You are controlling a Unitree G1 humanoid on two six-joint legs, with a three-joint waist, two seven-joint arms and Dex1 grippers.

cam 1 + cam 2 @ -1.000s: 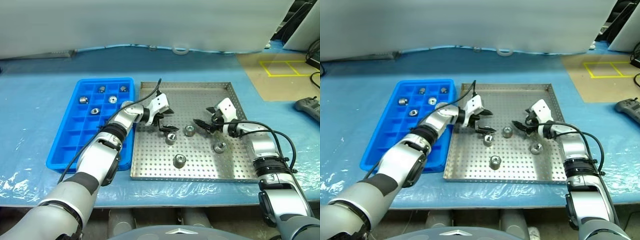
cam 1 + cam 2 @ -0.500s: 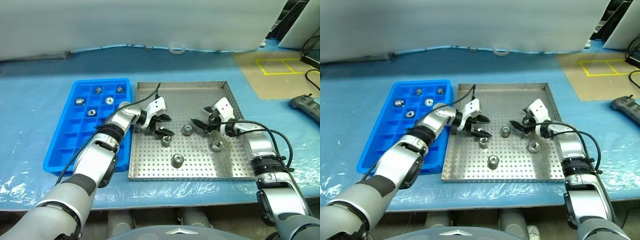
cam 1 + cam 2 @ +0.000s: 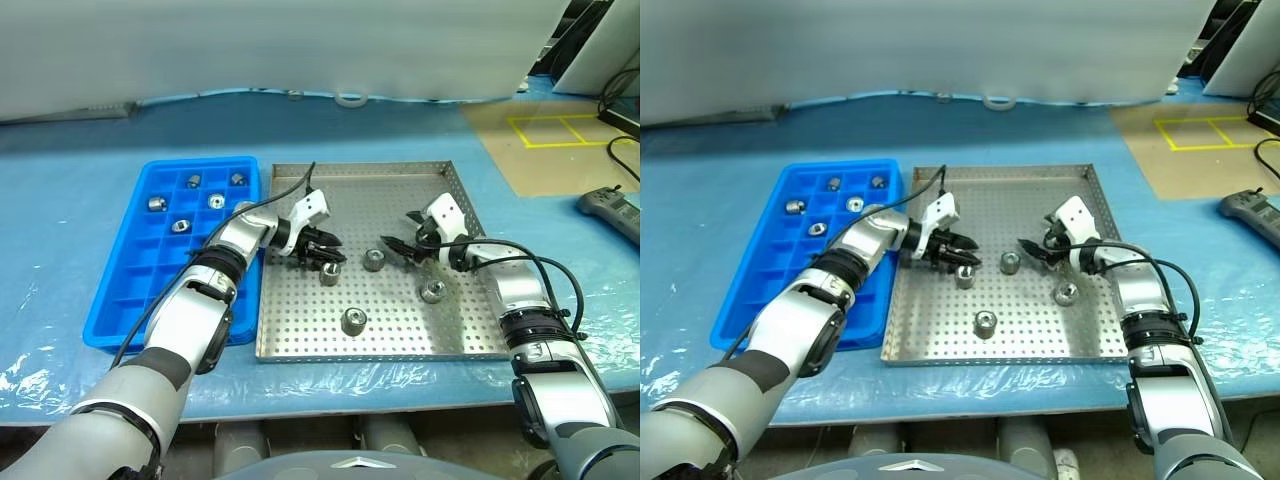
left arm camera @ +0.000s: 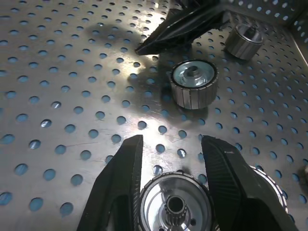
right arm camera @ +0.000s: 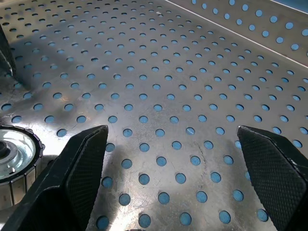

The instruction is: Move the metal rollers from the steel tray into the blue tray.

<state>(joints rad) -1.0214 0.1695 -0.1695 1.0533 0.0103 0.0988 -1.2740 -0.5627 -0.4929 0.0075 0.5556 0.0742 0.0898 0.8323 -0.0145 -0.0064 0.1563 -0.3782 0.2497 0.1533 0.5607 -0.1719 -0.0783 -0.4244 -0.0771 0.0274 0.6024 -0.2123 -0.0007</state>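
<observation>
While the left gripper (image 4: 168, 159) pinches one metal roller (image 4: 174, 206) between its black fingers near the steel tray's (image 3: 400, 345) left edge, the right gripper (image 5: 173, 149) stands wide apart and empty toward that tray's right edge. Three more rollers (image 3: 374, 260) lie loose on the perforated floor. Five rollers (image 3: 216, 200) sit in compartments at the blue tray's (image 3: 130, 290) far end.

l gripper (image 3: 325, 257) jaws narrowed; r gripper (image 3: 400, 250) jaws wide.
</observation>
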